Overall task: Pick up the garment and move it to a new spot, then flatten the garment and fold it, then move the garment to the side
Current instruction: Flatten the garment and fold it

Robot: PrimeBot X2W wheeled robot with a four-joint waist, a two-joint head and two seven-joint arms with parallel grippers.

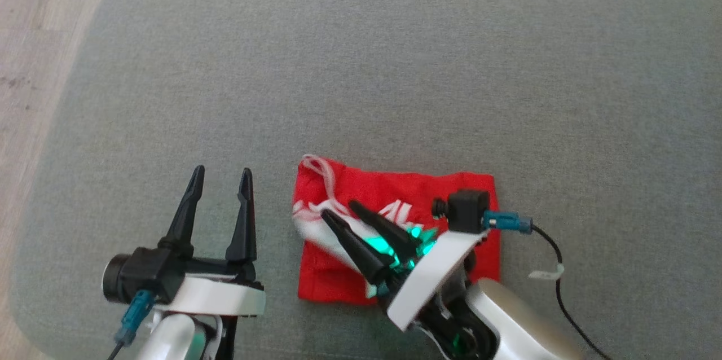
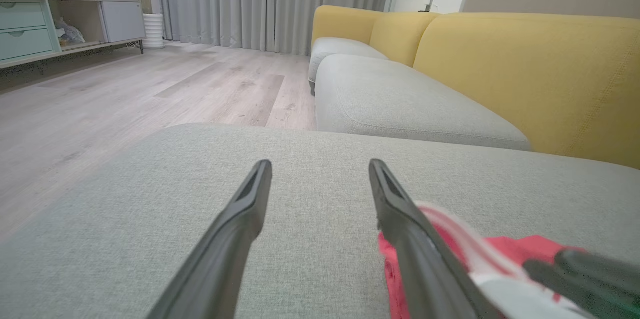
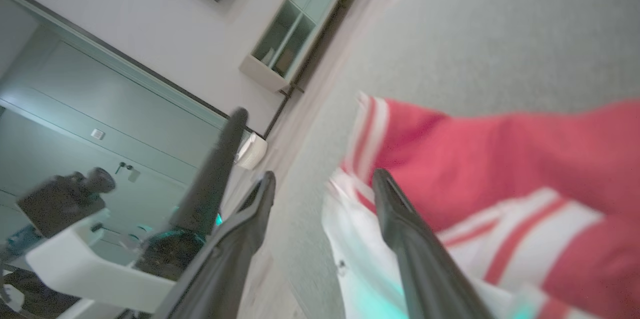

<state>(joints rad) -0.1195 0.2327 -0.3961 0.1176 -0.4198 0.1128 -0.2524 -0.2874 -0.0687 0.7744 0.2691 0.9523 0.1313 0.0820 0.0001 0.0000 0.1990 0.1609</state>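
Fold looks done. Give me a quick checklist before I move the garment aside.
1. Red, white-striped fabric garment folded into a rough rectangle: ok.
2. Right claw open above the garment: ok.
3. Right claw fingertips off the cloth: cannot tell.
4. Left claw open, holding nothing, beside the garment: ok.
5. Bare grey fabric cushion around the garment for the move: ok.

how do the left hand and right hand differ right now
The left hand hovers over bare grey cushion; the right hand is over the red garment. The left hand's fingers point straight up the head view; the right hand's slant up-left. Both are open, gripping nothing.
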